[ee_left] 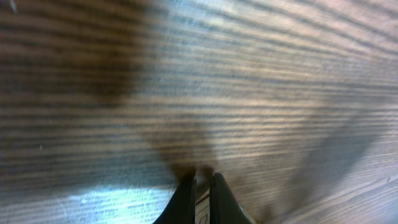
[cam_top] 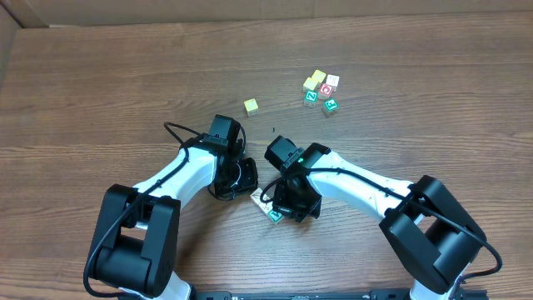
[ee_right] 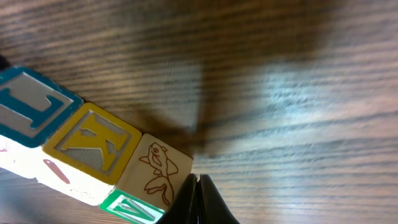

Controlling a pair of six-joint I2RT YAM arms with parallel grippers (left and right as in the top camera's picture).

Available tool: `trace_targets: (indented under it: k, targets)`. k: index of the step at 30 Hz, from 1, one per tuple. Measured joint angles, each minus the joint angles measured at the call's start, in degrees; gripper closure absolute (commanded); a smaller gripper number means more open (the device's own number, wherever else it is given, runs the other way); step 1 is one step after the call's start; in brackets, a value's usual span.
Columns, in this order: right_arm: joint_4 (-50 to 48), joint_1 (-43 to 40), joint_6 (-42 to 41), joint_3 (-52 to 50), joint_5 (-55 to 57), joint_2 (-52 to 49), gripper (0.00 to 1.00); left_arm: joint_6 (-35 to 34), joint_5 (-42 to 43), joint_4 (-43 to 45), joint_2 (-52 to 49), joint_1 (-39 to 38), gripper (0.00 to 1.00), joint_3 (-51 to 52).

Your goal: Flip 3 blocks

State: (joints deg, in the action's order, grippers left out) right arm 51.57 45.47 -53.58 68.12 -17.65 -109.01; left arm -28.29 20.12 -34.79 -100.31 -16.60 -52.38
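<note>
Both pincers were found shut and empty: the left gripper (ee_left: 202,193) by the end of the block row, the right gripper (ee_right: 198,193) just beside the white fish block (ee_right: 158,169), which lay in a tight row. With closed tips (no grip possible) that block could be shoved, not flipped, and the yellow K block (ee_right: 93,144) knocked askew.

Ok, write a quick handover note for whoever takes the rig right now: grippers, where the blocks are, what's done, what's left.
Grippers: left gripper shut and empty, low by the end of the block row. Right gripper shut and empty, tips right beside the fish block; contact unclear.
Blocks: three in a row by the right gripper: blue-letter block, yellow K block, fish block. The other cubes sit clustered beyond the grippers, one yellow cube alone.
Done: cannot tell whether any block is flipped.
Left: check the faces, then flip whichever need it.
</note>
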Motion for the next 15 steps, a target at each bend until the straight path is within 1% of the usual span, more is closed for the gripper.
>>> trace_targets:
  k: [10,15]
  targets:
    - [-0.1,2.3,-10.0,0.0,-0.8,0.0,0.96,0.0,-0.4,2.0,-0.1,0.0,0.96,0.0]
    - [-1.0,3.9,-12.5,0.0,-1.4,0.0,0.96,0.0,-0.6,3.0,-0.1,0.0,0.96,0.0]
